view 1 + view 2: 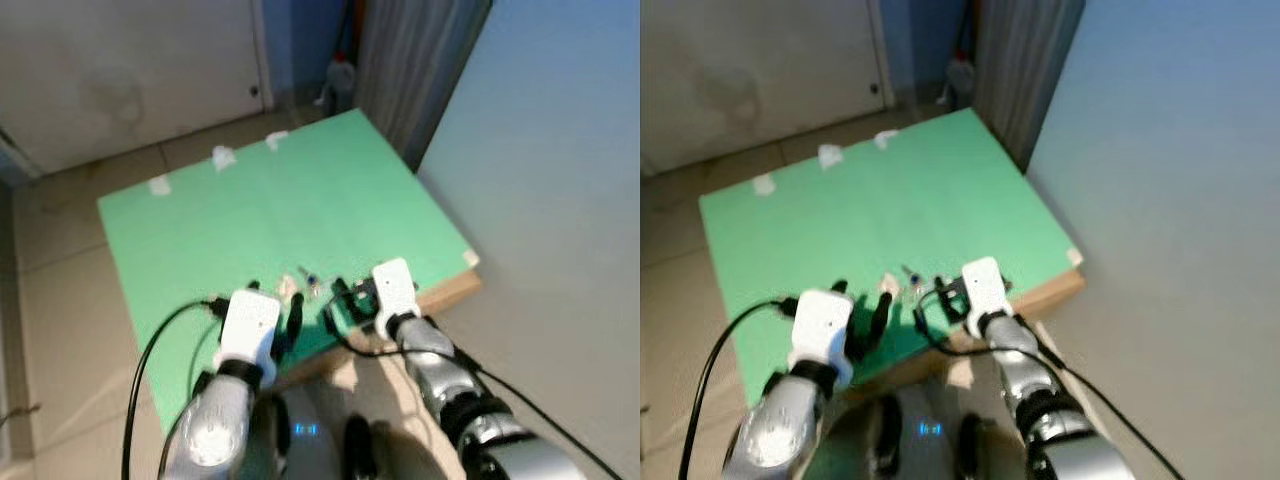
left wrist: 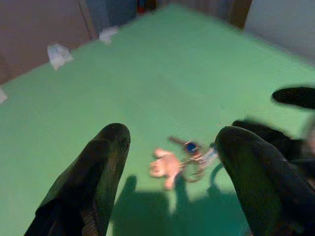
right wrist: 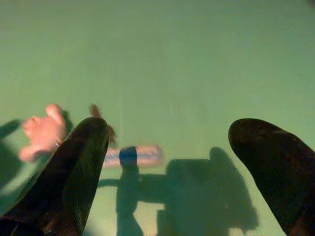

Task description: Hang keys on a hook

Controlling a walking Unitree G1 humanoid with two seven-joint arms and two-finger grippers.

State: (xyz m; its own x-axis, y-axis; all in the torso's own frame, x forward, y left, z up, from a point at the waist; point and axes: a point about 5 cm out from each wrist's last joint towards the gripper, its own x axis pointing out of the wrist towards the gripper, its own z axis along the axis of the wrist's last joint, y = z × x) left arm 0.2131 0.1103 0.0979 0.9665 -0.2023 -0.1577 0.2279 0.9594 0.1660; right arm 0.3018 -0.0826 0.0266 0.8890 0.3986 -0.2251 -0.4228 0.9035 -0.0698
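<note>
A green counter (image 1: 300, 200) fills the middle of the head views, with tiled floor around it and a pale wall to the robot's right. A few scraps of white paper (image 1: 222, 157) lie near its far edge. No hook can be made out in these pictures.

The keys (image 1: 311, 283) lie on the green surface close to the near edge, between the two arms. With them is a small pinkish charm (image 1: 288, 287), touching or just beside the ring on the robot's left side. The bunch is strung roughly across the robot's front, charm to the left, a blue-marked key (image 3: 134, 155) to the right.

The left gripper (image 1: 277, 318) is well above the near edge, fingers spread wide and holding nothing; in its wrist view the keys (image 2: 189, 156) sit just ahead, framed between the two fingers. The right gripper (image 1: 345, 300) is also spread and empty, beside the keys on their right, one finger (image 3: 74, 172) partly over them. Both are near; the left looks better lined up for a straight reach forward and down.
</note>
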